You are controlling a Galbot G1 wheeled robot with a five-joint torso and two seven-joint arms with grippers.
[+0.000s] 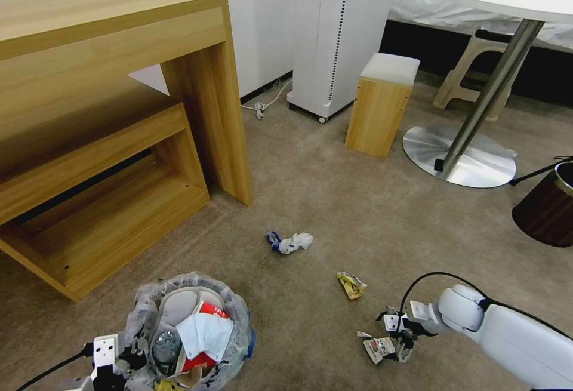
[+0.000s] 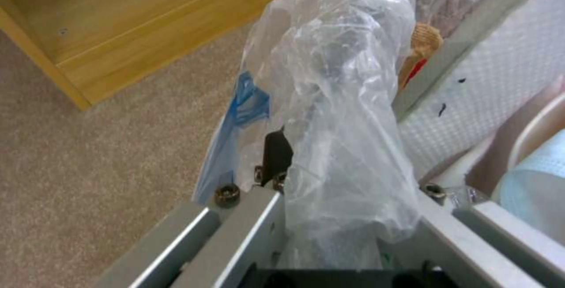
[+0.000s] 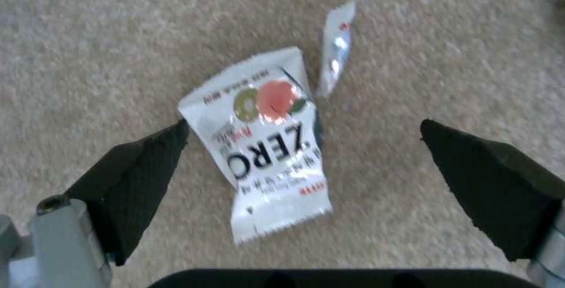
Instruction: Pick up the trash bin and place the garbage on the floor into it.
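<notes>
The trash bin [image 1: 190,331] sits low at my left, its rim wrapped in a crinkly bag [image 2: 341,102] with a blue patch [image 2: 250,102]. My left gripper [image 1: 119,358] is shut on that rim [image 2: 347,182]. Inside the bin lie a white slipper, a red-white bowl, a face mask and a bottle. Garbage on the floor [image 1: 334,200]: a white "ZERO" wrapper [image 1: 379,348] [image 3: 268,146], a torn strip [image 3: 337,49], a yellow wrapper [image 1: 351,285] and a tissue with a blue piece [image 1: 290,242]. My right gripper [image 1: 399,337] [image 3: 304,124] hangs open just over the white wrapper, one finger on each side.
A wooden desk [image 1: 119,110] with a low shelf stands at the left. A wooden stool [image 1: 381,104], a white appliance [image 1: 334,33] and a round table's metal base [image 1: 459,155] are at the back. A dark brown bin [image 1: 546,206] stands at the right.
</notes>
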